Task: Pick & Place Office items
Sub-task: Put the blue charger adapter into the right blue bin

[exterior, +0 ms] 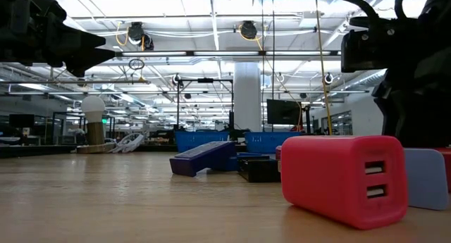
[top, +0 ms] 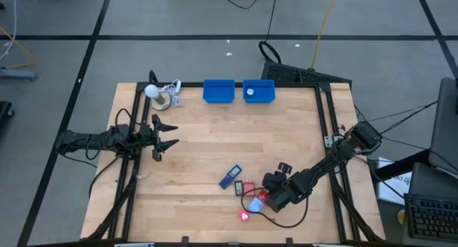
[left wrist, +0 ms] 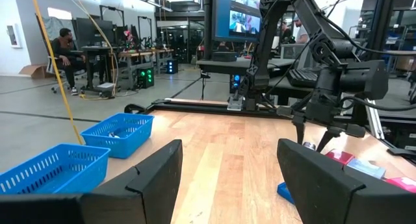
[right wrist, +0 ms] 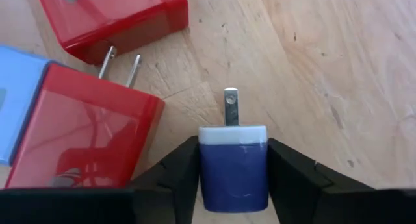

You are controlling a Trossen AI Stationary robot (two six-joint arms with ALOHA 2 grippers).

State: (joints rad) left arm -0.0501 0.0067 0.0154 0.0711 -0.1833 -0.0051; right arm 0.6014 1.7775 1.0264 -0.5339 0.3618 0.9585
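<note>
Office items cluster at the table's near right: red chargers, and a dark blue plug adapter clamped between the right gripper's fingers. Its smooth sides could slip, or a lift could knock the neighbouring chargers. That arm reaches low; the left gripper hovers, jaws parted, empty.
</note>
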